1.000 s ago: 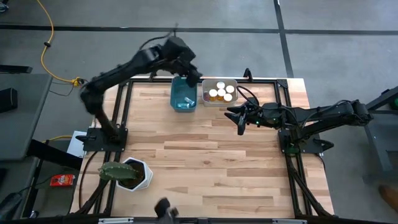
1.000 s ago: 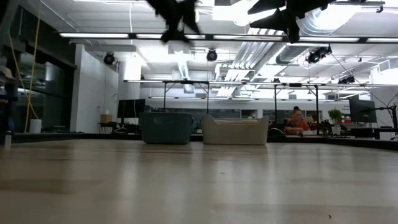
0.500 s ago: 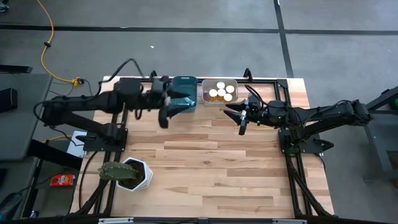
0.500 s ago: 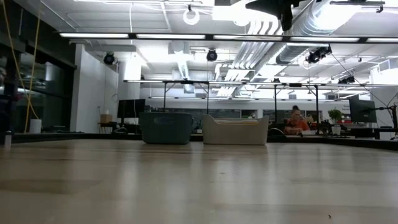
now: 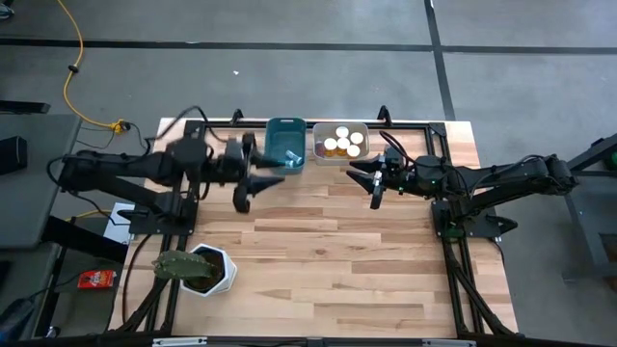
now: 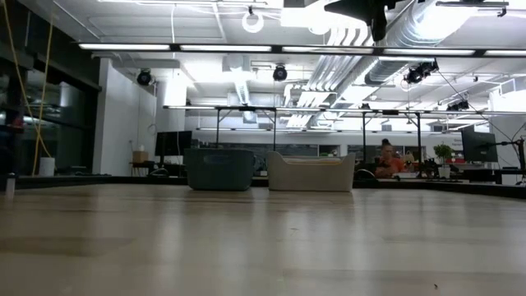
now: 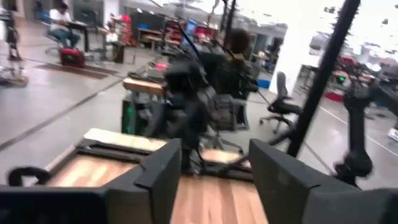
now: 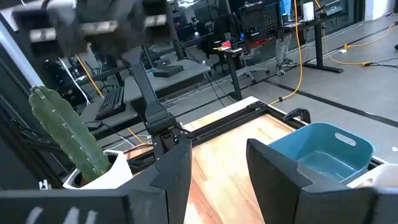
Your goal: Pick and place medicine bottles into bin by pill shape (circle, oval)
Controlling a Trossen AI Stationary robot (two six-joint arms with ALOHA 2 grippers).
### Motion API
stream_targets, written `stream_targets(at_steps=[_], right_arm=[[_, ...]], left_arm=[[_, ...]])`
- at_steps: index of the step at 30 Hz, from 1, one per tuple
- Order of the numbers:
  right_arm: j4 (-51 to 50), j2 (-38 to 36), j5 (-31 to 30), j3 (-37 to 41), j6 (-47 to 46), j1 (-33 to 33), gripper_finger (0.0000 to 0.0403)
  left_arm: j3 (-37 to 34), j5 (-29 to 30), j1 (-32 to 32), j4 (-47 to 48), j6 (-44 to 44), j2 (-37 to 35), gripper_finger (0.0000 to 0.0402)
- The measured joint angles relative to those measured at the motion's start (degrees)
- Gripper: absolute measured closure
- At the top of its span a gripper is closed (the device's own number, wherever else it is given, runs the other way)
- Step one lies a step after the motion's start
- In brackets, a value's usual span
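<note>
The left gripper (image 5: pixel 258 179) has drawn back from the teal plastic bin (image 5: pixel 285 145), jaws spread and empty; capped amber medicine bottles (image 5: pixel 343 142) sit in the white bin (image 5: pixel 316 145). The right gripper (image 5: pixel 369 180) waits, jaws apart. Sorting looks nearly finished.

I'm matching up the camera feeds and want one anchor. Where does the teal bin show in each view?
High view: teal bin at the table's far edge, left of the white bin.
Low view: far across the table, left of the white bin.
Left wrist view: not in it.
Right wrist view: beyond the right gripper, at the picture's right.
Shared landmark: the white bin beside it, seen in the high and low views.
</note>
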State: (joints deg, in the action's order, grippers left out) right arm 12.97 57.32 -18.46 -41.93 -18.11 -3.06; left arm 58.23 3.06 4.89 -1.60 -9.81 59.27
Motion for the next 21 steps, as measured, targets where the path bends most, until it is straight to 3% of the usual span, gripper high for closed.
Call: stream_targets(at_steps=[6,10,21], right_arm=[[-0.02,0.0,0.02,0.0,-1.46,0.01,0.0258],[-0.02,0.0,0.02,0.0,-1.53,0.0,0.0258],[-0.02,0.0,0.92,0.0,-2.26,-0.01,0.0258]], left_arm=[[-12.16,7.38,-6.72,-8.78,-2.0,-4.24,0.0316],[-21.31,8.12,-7.66,-15.47,-3.65,-9.73,0.0387],[-41.33,9.6,-7.71,-19.38,-8.98,-27.9,0.0401]])
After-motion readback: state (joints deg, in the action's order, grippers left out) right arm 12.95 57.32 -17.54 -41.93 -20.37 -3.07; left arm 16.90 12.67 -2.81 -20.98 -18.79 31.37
